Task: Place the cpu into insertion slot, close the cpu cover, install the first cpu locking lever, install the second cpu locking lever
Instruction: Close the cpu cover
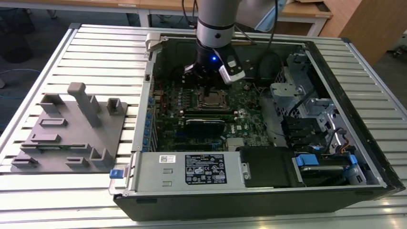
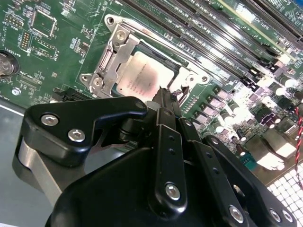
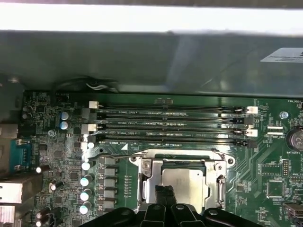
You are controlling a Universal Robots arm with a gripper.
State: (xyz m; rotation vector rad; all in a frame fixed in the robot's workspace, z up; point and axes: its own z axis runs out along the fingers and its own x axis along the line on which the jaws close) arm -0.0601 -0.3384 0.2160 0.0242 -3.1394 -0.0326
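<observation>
Nearest me on the table sat a grey fixture tray beside the open computer case. Further in, on the green board, the cpu already lay in the insertion slot, and the cpu cover looked folded down around it (its window framed the chip's dull top). Whether either locking lever was hooked I couldn't tell, so I judged those steps left. Right at the cover's edge hung the gripper, its fingers pinched together on nothing I could see. Beyond ran the long memory slots.
</observation>
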